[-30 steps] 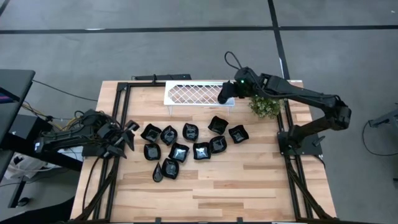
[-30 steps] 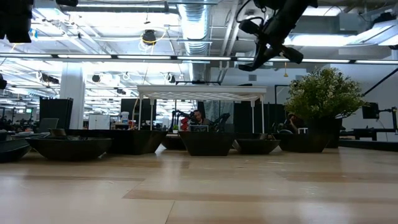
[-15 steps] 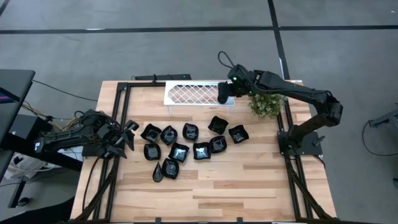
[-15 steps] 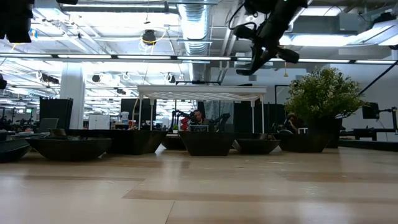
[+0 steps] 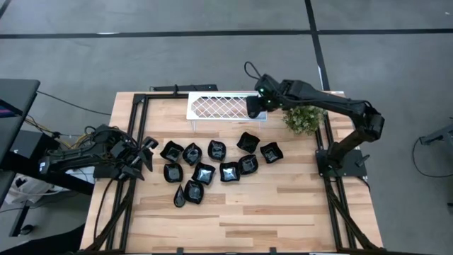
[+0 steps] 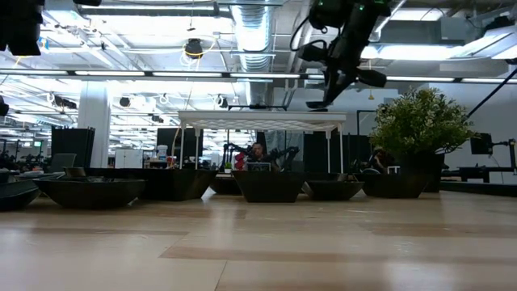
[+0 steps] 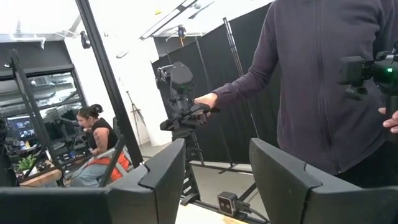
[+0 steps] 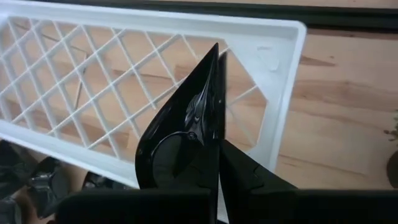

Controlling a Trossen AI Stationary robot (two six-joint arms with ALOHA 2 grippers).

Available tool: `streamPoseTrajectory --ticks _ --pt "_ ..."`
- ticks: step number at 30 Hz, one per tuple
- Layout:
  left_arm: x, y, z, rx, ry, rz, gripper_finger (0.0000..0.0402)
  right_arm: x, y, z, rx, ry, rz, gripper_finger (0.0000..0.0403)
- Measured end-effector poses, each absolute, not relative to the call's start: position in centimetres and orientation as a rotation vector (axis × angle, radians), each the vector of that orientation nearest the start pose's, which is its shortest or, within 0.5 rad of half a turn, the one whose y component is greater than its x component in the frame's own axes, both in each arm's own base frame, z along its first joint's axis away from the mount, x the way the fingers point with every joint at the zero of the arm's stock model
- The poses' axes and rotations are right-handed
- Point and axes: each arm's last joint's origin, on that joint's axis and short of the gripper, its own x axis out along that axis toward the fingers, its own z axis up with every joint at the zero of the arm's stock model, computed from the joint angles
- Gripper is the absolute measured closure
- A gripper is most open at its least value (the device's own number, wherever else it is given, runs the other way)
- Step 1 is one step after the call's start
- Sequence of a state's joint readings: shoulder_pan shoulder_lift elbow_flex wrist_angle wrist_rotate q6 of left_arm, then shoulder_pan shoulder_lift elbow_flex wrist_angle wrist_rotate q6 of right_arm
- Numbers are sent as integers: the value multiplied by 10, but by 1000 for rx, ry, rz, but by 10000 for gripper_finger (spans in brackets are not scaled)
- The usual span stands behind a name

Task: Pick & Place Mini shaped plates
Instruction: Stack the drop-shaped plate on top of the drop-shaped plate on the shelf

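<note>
My right hand (image 5: 253,108) is pinching a glossy black teardrop-shaped plate (image 8: 186,134) over the white lattice tray's (image 5: 212,106) right edge, upper centre; my left hand (image 5: 145,157) is idling spread at the wooden surface's (image 5: 283,205) left edge.

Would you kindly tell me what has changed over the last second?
The right gripper, shut on a teardrop plate, moved left, further over the white lattice tray. The left gripper stayed open at the table's left edge; the plates on the table did not move.

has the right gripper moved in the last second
Yes. The right gripper, shut on a plate, has shifted left over the white lattice tray, away from the plant.
</note>
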State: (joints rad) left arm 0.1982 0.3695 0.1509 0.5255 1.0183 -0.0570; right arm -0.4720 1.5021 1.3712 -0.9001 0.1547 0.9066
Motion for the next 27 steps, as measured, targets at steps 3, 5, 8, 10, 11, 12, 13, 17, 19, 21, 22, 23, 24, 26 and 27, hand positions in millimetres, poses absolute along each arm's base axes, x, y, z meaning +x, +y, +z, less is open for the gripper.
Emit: streamPoseTrajectory --ticks 3,5,8,10,11,12,13,17,19,21,22,23,24,26,27 --pt "108 -4 229 127 -235 -820 219 268 -144 310 961 709 -1013 403" --pt "108 -3 229 127 -235 -820 219 268 -145 308 957 720 -1018 403" --pt "108 -3 229 127 -235 -820 219 271 -147 306 951 711 -1013 403" --pt "108 -3 229 127 -235 -820 219 270 -149 303 946 731 -1026 403" --pt "108 -3 229 127 -235 -820 219 270 -150 303 944 722 -1027 403" --pt "108 -4 229 127 -235 -820 219 271 -151 303 945 714 -1027 403" --pt "108 -3 229 126 -235 -820 219 271 -152 303 946 718 -1030 403" --pt "108 -3 229 126 -235 -820 219 271 -153 301 948 726 -1033 403" --pt "108 -4 229 126 -235 -820 219 271 -152 301 950 727 -1030 403" --pt "108 -4 229 127 -236 -820 219 271 -152 301 953 726 -1031 403" --pt "108 -4 229 126 -235 -820 219 271 -152 301 954 725 -1031 403" --pt "108 -4 229 127 -236 -820 219 271 -152 301 954 726 -1031 403" --pt "108 -3 229 126 -235 -820 219 271 -152 301 956 726 -1029 403" --pt "108 -4 229 127 -236 -820 219 271 -152 301 961 726 -1028 403" --pt "108 -3 229 127 -236 -820 219 271 -152 301 966 728 -1022 403"
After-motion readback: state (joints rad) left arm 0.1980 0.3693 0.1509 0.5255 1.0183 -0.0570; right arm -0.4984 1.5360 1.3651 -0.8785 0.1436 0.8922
